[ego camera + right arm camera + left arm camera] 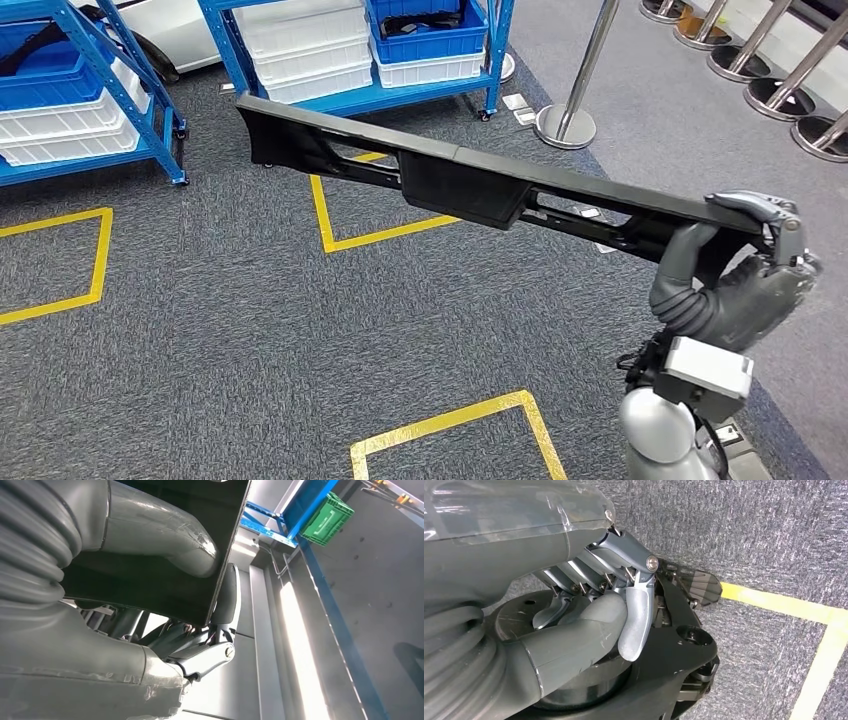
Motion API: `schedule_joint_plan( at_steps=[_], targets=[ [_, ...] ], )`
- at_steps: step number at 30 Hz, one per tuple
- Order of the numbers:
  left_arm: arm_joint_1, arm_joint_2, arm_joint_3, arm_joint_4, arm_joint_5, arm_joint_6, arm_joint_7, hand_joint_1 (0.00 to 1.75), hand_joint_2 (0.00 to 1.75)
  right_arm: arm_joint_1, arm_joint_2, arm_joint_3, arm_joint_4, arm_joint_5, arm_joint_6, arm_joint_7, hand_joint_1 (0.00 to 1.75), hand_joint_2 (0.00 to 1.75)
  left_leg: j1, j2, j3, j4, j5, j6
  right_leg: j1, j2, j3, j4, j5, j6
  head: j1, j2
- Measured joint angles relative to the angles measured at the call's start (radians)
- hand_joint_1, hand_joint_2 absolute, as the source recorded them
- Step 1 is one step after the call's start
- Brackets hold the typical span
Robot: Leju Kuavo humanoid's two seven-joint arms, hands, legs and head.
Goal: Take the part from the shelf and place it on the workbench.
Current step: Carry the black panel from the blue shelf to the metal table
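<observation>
Right robot hand (745, 275) grips one end of the long black part (470, 185); part extends toward 10 o'clock above the grey carpet (200, 330). Left robot hand (589, 615) curled in, holding nothing.

i can't read any text, label, brand or number in any of my views. the only markings i see are the yellow tape lines (380, 235) on the grey carpet (200, 320), forming square outlines, and they carry no writing.
</observation>
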Motion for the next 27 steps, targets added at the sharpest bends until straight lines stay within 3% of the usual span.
schedule_joint_plan(
  at_steps=[6, 9, 10, 12, 14, 15, 16, 18, 19, 21, 23, 25, 27],
  targets=[
    [0.0, 0.0, -0.006, 0.0, -0.004, -0.01, 0.0, 1.75, 1.75, 0.003, -0.011, 0.009, -0.002, 0.028, 0.0, 0.04, 1.75, 1.75, -0.003, 0.0, 0.0, 0.002, -0.001, 0.002, -0.003, 0.0, 0.001, -0.004, 0.002, 0.002, 0.0, 0.0],
    [-0.001, 0.0, -0.011, 0.0, -0.005, -0.014, 0.001, 1.75, 1.75, 0.005, -0.02, 0.017, -0.006, 0.053, 0.001, 0.06, 1.75, 1.75, 0.0, -0.001, 0.017, -0.029, 0.013, 0.018, -0.004, -0.004, 0.012, -0.019, 0.007, 0.016, -0.002, 0.0],
    [-0.001, 0.0, -0.013, -0.001, -0.006, -0.014, 0.002, 1.75, 1.75, 0.006, -0.022, 0.019, -0.008, 0.06, 0.001, 0.065, 1.75, 1.75, 0.005, -0.003, 0.029, -0.051, 0.023, 0.022, -0.002, -0.004, 0.01, -0.007, -0.003, 0.02, 0.0, 0.0],
    [-0.002, 0.0, -0.014, -0.001, -0.007, -0.015, 0.002, 1.75, 1.75, 0.006, -0.028, 0.021, -0.01, 0.068, 0.001, 0.07, 1.75, 1.75, 0.015, -0.007, 0.046, -0.079, 0.035, 0.023, -0.004, 0.0, -0.03, 0.079, -0.05, 0.025, 0.006, 0.0],
    [-0.002, 0.0, -0.017, -0.001, -0.007, -0.016, 0.003, 1.75, 1.75, 0.009, -0.031, 0.023, -0.01, 0.069, 0.001, 0.076, 1.75, 1.75, 0.02, -0.016, 0.048, -0.079, 0.034, 0.02, -0.013, 0.001, -0.095, 0.199, -0.093, 0.035, 0.01, 0.0],
    [-0.001, 0.0, -0.018, -0.001, -0.008, -0.016, 0.004, 1.75, 1.75, 0.011, -0.033, 0.024, -0.01, 0.069, 0.001, 0.077, 1.75, 1.75, 0.023, -0.023, 0.048, -0.075, 0.031, 0.016, -0.019, 0.001, -0.114, 0.225, -0.091, 0.04, 0.011, 0.0],
    [-0.001, 0.0, -0.019, -0.001, -0.008, -0.017, 0.005, 1.75, 1.75, 0.012, -0.036, 0.024, -0.01, 0.069, 0.001, 0.077, 1.75, 1.75, 0.028, -0.032, 0.048, -0.069, 0.026, 0.009, -0.025, 0.001, -0.113, 0.214, -0.068, 0.047, 0.012, 0.0],
    [-0.002, 0.0, -0.02, -0.001, -0.008, -0.017, 0.006, 1.75, 1.75, 0.013, -0.039, 0.024, -0.01, 0.068, 0.001, 0.077, 1.75, 1.75, 0.041, -0.052, 0.046, -0.048, 0.009, -0.01, -0.038, 0.013, -0.065, 0.104, 0.002, 0.064, 0.013, 0.0],
    [-0.003, 0.001, -0.02, -0.001, -0.008, -0.017, 0.006, 1.75, 1.75, 0.014, -0.04, 0.025, -0.01, 0.067, 0.001, 0.076, 1.75, 1.75, 0.044, -0.061, 0.041, -0.032, -0.001, -0.022, -0.042, 0.028, -0.041, 0.051, 0.021, 0.069, 0.016, 0.0],
    [-0.006, 0.002, -0.02, 0.0, -0.007, -0.017, 0.007, 1.75, 1.75, 0.016, -0.042, 0.026, -0.012, 0.066, 0.001, 0.077, 1.75, 1.75, 0.044, -0.077, 0.028, -0.009, -0.014, -0.039, -0.043, 0.047, -0.024, 0.014, 0.017, 0.058, 0.018, 0.0],
    [-0.005, 0.003, -0.021, 0.0, -0.007, -0.017, 0.008, 1.75, 1.75, 0.019, -0.044, 0.027, -0.014, 0.067, 0.001, 0.076, 1.75, 1.75, 0.045, -0.087, 0.021, -0.003, -0.016, -0.048, -0.038, 0.034, -0.029, 0.025, 0.008, 0.034, 0.011, 0.0],
    [-0.004, 0.003, -0.021, 0.0, -0.006, -0.017, 0.008, 1.75, 1.75, 0.019, -0.044, 0.029, -0.016, 0.069, 0.001, 0.075, 1.75, 1.75, 0.044, -0.069, 0.01, 0.028, -0.033, -0.052, -0.037, 0.016, -0.026, 0.027, 0.003, 0.02, 0.0, 0.0],
    [-0.005, 0.003, -0.021, 0.0, -0.006, -0.017, 0.009, 1.75, 1.75, 0.019, -0.044, 0.032, -0.018, 0.069, 0.001, 0.074, 1.75, 1.75, 0.038, -0.034, -0.041, 0.138, -0.084, -0.053, -0.032, -0.005, -0.021, 0.026, -0.002, 0.009, -0.011, 0.0]
  ],
)
